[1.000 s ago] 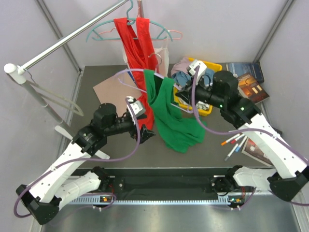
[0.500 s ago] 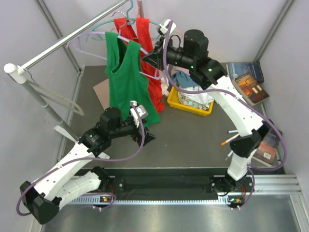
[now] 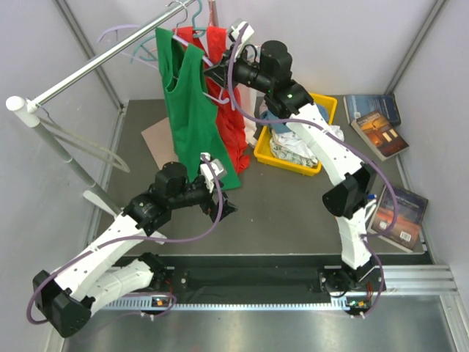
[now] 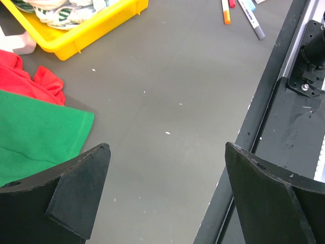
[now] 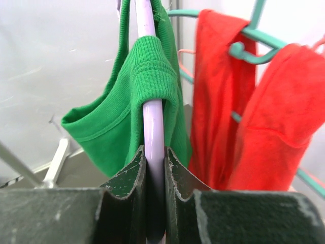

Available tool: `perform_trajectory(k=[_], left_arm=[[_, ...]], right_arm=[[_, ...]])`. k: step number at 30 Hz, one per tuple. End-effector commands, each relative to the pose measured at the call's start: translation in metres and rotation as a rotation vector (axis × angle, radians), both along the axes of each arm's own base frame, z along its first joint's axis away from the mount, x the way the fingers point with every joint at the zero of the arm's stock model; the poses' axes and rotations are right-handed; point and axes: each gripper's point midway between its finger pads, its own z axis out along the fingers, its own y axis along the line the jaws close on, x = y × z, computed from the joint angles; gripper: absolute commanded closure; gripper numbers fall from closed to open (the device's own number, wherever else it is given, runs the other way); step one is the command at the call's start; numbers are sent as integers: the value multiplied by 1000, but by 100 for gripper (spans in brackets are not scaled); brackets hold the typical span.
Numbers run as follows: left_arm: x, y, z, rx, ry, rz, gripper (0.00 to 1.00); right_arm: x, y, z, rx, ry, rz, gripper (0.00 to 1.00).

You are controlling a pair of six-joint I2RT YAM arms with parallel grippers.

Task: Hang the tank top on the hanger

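The bright green tank top hangs full length from the pale lavender hanger, high up by the metal rail. My right gripper is shut on the hanger's arm. In the right wrist view the lavender bar runs up between the fingers of the right gripper, and a green strap is looped over the bar. My left gripper is open and empty, low over the table, beside the top's hem. The hem lies just behind the open left gripper.
A red tank top on a teal hanger hangs just right of the green one. The clothes rail slants across the back left. A yellow bin of clothes, books and markers are on the right.
My right arm has lifted the hanger with the green tank top up and to the left, close to the rail. The left gripper has stayed low and open.
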Motion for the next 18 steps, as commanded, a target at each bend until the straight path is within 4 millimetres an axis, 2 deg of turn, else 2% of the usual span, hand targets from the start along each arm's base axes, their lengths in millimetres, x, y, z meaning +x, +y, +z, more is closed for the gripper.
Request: perform_trajectory(k=[1, 5, 6, 13, 18], left_arm=[[6, -5, 6, -25, -28, 1, 1], [6, -6, 5, -23, -26, 3, 1], [6, -6, 3, -19, -21, 3, 1], [8, -7, 2, -15, -15, -2, 1], [8, -8, -1, -11, -11, -1, 1]], right_arm=[[1, -19, 89, 205, -196, 0, 100], [17, -25, 84, 215, -192, -7, 100], [24, -27, 77, 205, -182, -12, 100], [34, -24, 49, 138, -137, 14, 100], [34, -23, 39, 113, -119, 41, 100]])
